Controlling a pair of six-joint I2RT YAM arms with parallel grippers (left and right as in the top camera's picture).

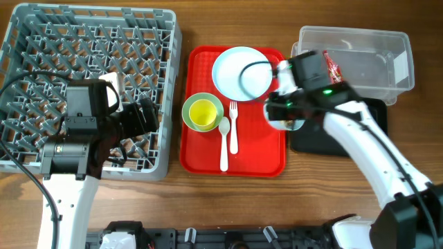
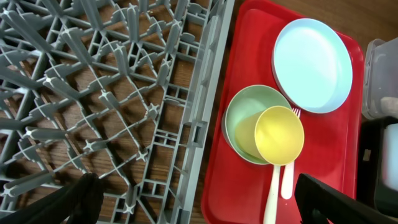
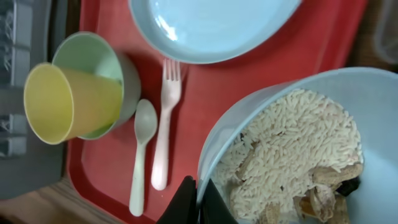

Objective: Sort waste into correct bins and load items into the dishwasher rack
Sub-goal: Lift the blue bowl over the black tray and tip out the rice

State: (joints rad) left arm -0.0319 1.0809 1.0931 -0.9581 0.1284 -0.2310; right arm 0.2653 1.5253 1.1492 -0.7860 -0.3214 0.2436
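Wooden table (image 1: 228,200), grey dishwasher rack (image 1: 41,41) far off on left side. Step in hand: waste sorting. Right gripper (image 3: 198,200) pinched on rim of light blue bowl (image 3: 379,118), rice crumbs (image 3: 292,143) heaped inside. Bowl hangs at edge of red tray (image 1: 201,145). Black tray (image 1: 315,142) just beside gripper, clear tub (image 1: 367,41) beyond it, red wrapper (image 1: 333,67) inside tub. Next move, likely: carry bowl over bin, tip crumbs out — needs firm rim grip, slow tilt. Left gripper (image 1: 142,117) spread wide, empty — rack beneath it.
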